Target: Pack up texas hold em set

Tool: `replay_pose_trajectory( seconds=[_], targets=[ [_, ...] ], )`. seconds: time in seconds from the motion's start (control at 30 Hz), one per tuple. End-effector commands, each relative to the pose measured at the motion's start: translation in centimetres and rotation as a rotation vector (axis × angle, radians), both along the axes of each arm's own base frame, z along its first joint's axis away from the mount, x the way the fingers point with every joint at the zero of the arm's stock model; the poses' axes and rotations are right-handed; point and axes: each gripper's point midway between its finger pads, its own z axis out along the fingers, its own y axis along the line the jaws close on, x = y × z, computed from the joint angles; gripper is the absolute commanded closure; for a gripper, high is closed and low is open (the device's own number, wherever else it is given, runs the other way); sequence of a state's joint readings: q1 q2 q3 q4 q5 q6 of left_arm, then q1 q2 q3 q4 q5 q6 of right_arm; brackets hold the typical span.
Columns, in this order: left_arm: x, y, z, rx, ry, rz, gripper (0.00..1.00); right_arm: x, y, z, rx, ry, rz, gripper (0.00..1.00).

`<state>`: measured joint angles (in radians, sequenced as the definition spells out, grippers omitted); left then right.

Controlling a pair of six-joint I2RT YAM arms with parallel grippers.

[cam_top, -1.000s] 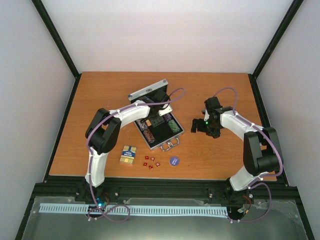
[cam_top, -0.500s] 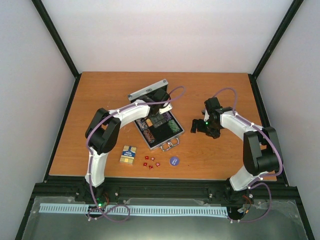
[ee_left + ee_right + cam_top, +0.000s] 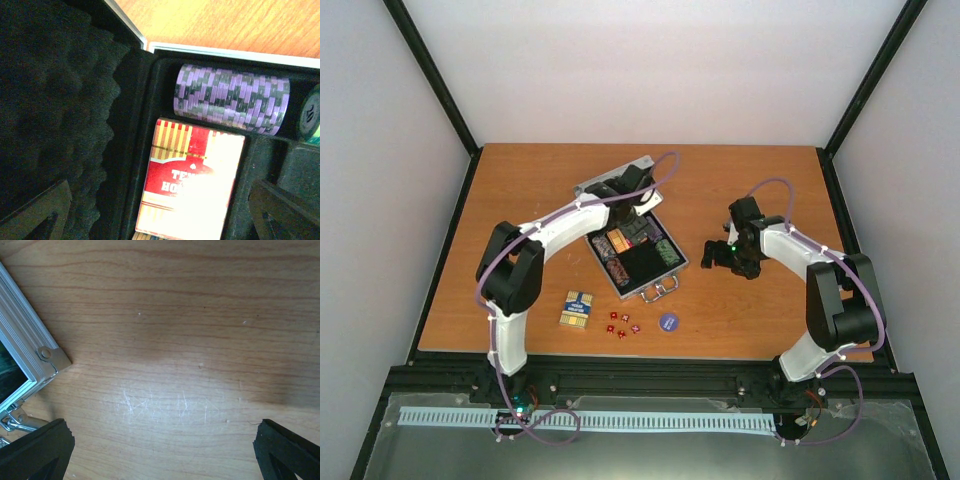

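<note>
Pale walls and black posts frame an orange-brown table [image 3: 520,190], with two white arms bolted at its near edge. The left arm [image 3: 565,222] stretches far out over the open silver case [image 3: 642,263]. The case sits askew near the table's middle, its lid [image 3: 610,180] raised at the far end and its handle [image 3: 661,289] facing the arms. The right arm [image 3: 795,245] bends inward, ending just right of the case.

In the left wrist view, the left gripper [image 3: 159,200] hangs over the case interior with its jaws spread wide and nothing between them. Dark egg-crate foam [image 3: 50,100] lines the lid at left. The right gripper [image 3: 160,440] is likewise spread wide and empty, above bare wood, with a corner of the case at the left of its wrist view.

Inside the case, a red-orange card box [image 3: 192,185] lies flat in its slot, directly below the left gripper. A purple stack [image 3: 232,100] of chips lies on its side in the slot just beyond the box, and a green chip [image 3: 312,112] shows at the frame's right edge. More chips [image 3: 613,270] fill the slot along the case's left side.

On the table near the arms, a second box [image 3: 577,308], blue and yellow, lies left of the case's near corner. A blue-purple disc [image 3: 668,321] rests just below the handle. Tiny red dice [image 3: 622,325] are scattered between that box and the disc.
</note>
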<state>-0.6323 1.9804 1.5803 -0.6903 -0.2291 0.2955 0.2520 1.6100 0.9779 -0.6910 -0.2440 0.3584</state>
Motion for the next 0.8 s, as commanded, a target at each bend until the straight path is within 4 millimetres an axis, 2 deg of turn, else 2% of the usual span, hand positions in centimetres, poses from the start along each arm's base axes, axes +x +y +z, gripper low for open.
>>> replay_pose_trajectory(
  seconds=[0.0,0.3,0.6,0.77],
  targets=[
    [0.9,0.2,2.2,-0.108,-0.006,0.072,0.0,-0.1,-0.2,-0.4,0.001,0.002,0.003,0.01],
    [2.0,1.2,0.5,-0.158,0.044,0.169,0.0,-0.3,-0.2,-0.6,0.0,0.009,0.005,0.01],
    [0.2,0.4,-1.7,-0.211,0.152,0.162,0.01,-0.4,-0.3,-0.8,0.001,0.014,0.0,0.01],
    [-0.6,0.7,-1.8,-0.212,0.163,0.16,0.0,-0.5,-0.3,-0.9,0.002,0.012,0.001,0.01]
  ],
)
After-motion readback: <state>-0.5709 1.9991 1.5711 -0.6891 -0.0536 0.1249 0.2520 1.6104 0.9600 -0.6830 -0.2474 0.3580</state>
